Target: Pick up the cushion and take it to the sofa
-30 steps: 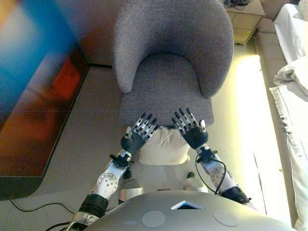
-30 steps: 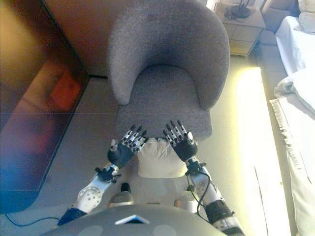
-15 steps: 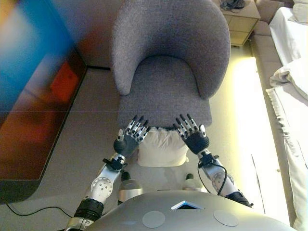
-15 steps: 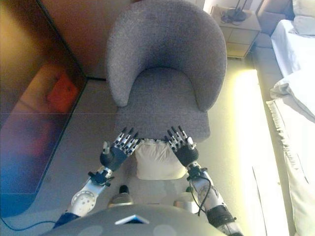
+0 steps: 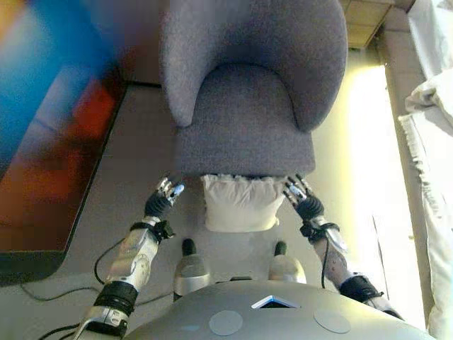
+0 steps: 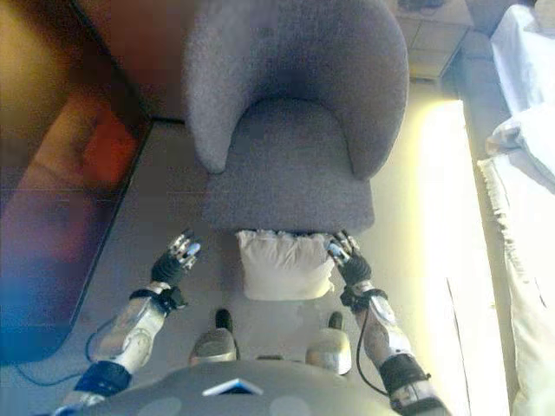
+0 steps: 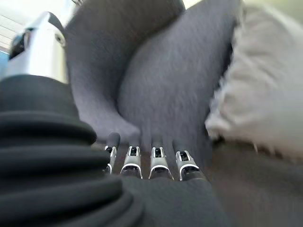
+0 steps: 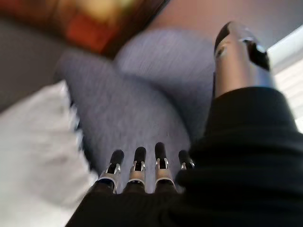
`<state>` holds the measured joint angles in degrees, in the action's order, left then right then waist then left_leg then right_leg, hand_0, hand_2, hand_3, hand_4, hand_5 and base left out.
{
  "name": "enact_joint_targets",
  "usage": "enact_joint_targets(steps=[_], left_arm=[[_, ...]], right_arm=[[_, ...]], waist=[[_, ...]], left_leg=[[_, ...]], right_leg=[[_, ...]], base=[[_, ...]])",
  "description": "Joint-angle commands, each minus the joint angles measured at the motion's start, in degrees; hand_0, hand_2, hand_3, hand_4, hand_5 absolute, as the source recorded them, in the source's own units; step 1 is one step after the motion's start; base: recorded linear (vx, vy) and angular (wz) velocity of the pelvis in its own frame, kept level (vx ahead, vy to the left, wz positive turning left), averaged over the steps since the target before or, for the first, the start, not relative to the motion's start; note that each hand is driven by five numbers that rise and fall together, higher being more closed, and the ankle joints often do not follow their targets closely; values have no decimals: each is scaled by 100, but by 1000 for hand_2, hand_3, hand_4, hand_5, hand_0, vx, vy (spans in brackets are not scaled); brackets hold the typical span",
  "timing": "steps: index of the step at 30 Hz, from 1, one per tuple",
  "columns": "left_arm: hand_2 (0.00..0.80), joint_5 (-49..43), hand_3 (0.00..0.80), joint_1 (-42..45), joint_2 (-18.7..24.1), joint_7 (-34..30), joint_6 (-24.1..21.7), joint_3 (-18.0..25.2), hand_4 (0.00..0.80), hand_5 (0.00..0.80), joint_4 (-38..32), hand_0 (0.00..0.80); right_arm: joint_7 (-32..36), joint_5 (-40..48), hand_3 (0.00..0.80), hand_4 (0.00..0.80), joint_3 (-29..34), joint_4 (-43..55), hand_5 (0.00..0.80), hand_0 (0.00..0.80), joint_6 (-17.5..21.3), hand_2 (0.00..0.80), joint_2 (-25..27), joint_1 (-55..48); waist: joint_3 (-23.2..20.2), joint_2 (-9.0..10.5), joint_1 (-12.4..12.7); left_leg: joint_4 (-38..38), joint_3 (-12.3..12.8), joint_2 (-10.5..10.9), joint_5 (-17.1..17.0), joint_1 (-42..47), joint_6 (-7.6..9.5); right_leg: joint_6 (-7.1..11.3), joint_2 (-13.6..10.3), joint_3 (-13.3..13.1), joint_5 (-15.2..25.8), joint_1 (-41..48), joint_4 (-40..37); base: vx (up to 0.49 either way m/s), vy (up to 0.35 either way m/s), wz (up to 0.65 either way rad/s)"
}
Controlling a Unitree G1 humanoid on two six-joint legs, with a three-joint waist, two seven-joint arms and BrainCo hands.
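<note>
A cream cushion [image 5: 239, 202] lies on the floor against the front of a grey armchair [image 5: 244, 127]. My left hand [image 5: 163, 197] is low on the cushion's left side, a small gap from it, fingers straight and open. My right hand [image 5: 303, 198] is at the cushion's right edge, fingers straight and open, close to its corner. In the left wrist view the cushion [image 7: 262, 90] shows beside the chair's front, past the fingers [image 7: 156, 161]. In the right wrist view the cushion [image 8: 38, 142] lies beside the fingers [image 8: 137, 165]. Neither hand holds anything.
A dark glossy cabinet or screen [image 5: 49, 127] runs along the left. A white bed with bedding [image 5: 432, 106] is on the right. A wooden bedside unit [image 5: 364, 18] stands behind the armchair. Carpet floor [image 5: 361, 163] lies between chair and bed.
Both hands have dropped and spread apart, from above the cushion to either side of it. The view has shifted closer to the chair.
</note>
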<state>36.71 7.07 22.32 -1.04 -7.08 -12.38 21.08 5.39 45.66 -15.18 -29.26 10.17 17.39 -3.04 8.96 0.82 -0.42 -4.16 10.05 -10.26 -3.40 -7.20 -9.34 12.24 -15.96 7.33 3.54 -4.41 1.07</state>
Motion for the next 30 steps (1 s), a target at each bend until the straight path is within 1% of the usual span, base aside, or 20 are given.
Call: enact_joint_targets(steps=[1,2,3,6,7,8,10,11,13,14,15,17,18,19,21,22,25,27,28,30], left_arm=[[0,-405,0,-594,133,375,-422,-77,0,0,-12,0],[0,-408,0,-664,151,425,-445,-114,0,0,42,0],[0,-419,0,-784,191,500,-478,-144,0,0,109,0],[0,-425,0,-1262,285,706,-563,-284,0,0,312,0],[0,-426,0,-1446,308,780,-632,-337,0,0,423,0],[0,-463,0,-1614,309,901,-672,-391,0,0,517,0],[0,-497,0,-1990,222,1296,-754,-549,0,0,747,0],[0,-516,0,-2160,183,1408,-783,-594,0,0,826,0],[0,-584,0,-2474,84,1643,-825,-648,0,0,950,0],[0,-580,0,-2512,74,1655,-836,-644,0,0,962,0],[0,-522,0,-2661,40,1676,-873,-584,0,0,996,0],[0,-514,0,-2816,2,1725,-900,-565,0,0,1013,0],[0,-528,0,-2932,-39,1690,-951,-557,0,0,1058,0],[0,-533,0,-3110,-95,1703,-1007,-600,0,0,1105,0],[0,-518,0,-3295,-161,1706,-1017,-660,0,0,1174,0],[0,-553,0,-3404,-196,1756,-1054,-713,0,0,1216,0],[0,-556,0,-3574,-230,1873,-1043,-772,0,0,1192,0],[0,-587,0,-3685,-219,1978,-1031,-807,0,0,1128,0],[0,-584,0,-3737,-228,2014,-1003,-816,0,0,1120,0],[0,-601,0,-3859,-192,2043,-941,-795,0,0,1113,0]], right_arm=[[-204,-230,0,0,49,67,0,0,413,0,18,695],[-271,-214,0,0,13,-1,0,0,408,0,23,796],[-378,-179,0,0,-14,-77,0,0,397,0,15,920],[-609,-215,0,0,9,-444,0,0,491,0,32,1352],[-666,-226,0,0,17,-571,0,0,492,0,62,1570],[-800,-269,0,0,-4,-648,0,0,482,0,83,1762],[-1161,-487,0,0,-87,-746,0,0,426,0,101,2186],[-1281,-587,0,0,-125,-717,0,0,383,0,142,2338],[-1565,-823,0,0,-199,-575,0,0,237,0,263,2590],[-1582,-832,0,0,-199,-564,0,0,225,0,292,2626],[-1615,-839,0,0,-190,-552,0,0,106,0,412,2782],[-1624,-736,0,0,-147,-674,0,0,-13,0,487,2984],[-1644,-705,0,0,-115,-840,0,0,3,0,519,3180],[-1750,-714,0,0,-81,-1027,0,0,92,0,582,3418],[-1877,-685,0,0,-51,-1177,0,0,175,0,679,3641],[-2044,-791,0,0,-27,-1232,0,0,162,0,732,3802],[-2245,-786,0,0,-43,-1269,0,0,85,0,810,4061],[-2414,-793,0,0,-54,-1287,0,0,19,0,862,4240],[-2420,-733,0,0,-56,-1347,0,0,-8,0,878,4318],[-2481,-670,0,0,-21,-1409,0,0,-75,0,912,4463]], waist=[[578,104,234],[662,114,247],[788,135,255],[1096,135,225],[1170,132,219],[1246,125,202],[1426,84,147],[1512,70,116],[1681,24,84],[1701,17,80],[1812,-31,75],[1922,-112,85],[1983,-158,83],[2072,-250,71],[2083,-362,42],[2083,-435,26],[2083,-522,-1],[2083,-552,-4],[2083,-558,2],[2083,-564,8]], left_leg=[[-1397,-487,-9,504,-812,364],[-1531,-518,-49,544,-923,353],[-1677,-562,-113,583,-1071,311],[-1900,-658,-288,642,-1466,118],[-1981,-641,-374,628,-1644,74],[-2079,-662,-434,621,-1805,27],[-2213,-799,-553,527,-2140,-85],[-2308,-849,-563,515,-2292,-97],[-2463,-859,-568,461,-2585,-87],[-2497,-854,-571,462,-2644,-83],[-2624,-851,-574,474,-2855,-71],[-2869,-868,-605,545,-3142,-53],[-2959,-884,-586,543,-3307,-23],[-3193,-852,-617,608,-3587,23],[-3421,-819,-695,646,-3912,72],[-3603,-879,-664,691,-4177,111],[-3928,-987,-628,762,-4630,160],[-4270,-1061,-590,875,-5022,200],[-4572,-1107,-594,1161,-5141,177],[-4973,-1150,-546,1309,-5517,225]], right_leg=[[-129,-518,-32,267,-508,1025],[-133,-562,-47,294,-648,1141],[-123,-665,-74,412,-825,1189],[9,-885,-211,886,-1281,962],[61,-892,-174,890,-1342,892],[61,-874,-139,890,-1450,876],[70,-753,-241,708,-1786,1153],[61,-710,-286,616,-1925,1300],[33,-684,-289,394,-2322,1778],[30,-680,-296,352,-2414,1881],[-11,-649,-328,189,-2751,2258],[-77,-622,-385,-31,-3111,2732],[-125,-655,-388,-61,-3319,2906],[-179,-692,-387,-207,-3618,3276],[-228,-767,-398,-360,-3978,3664],[-266,-734,-508,-455,-4310,3953],[-307,-653,-677,-584,-4809,4373],[-356,-626,-739,-687,-5231,4750],[-327,-624,-776,-950,-5385,5093],[-365,-608,-826,-1058,-5763,5478]], base=[[-142,-91,-4],[-113,-148,-23],[-101,-195,-44],[-128,-236,-23],[-161,-180,13],[-164,-106,8],[-135,-48,-5],[-124,3,-4],[-108,28,5],[-105,32,8],[-85,11,6],[-85,-34,9],[-118,-92,15],[-123,-88,19],[-91,-85,36],[-63,-71,53],[-50,-37,35],[-20,-37,16],[39,-43,10],[9,-43,9]])
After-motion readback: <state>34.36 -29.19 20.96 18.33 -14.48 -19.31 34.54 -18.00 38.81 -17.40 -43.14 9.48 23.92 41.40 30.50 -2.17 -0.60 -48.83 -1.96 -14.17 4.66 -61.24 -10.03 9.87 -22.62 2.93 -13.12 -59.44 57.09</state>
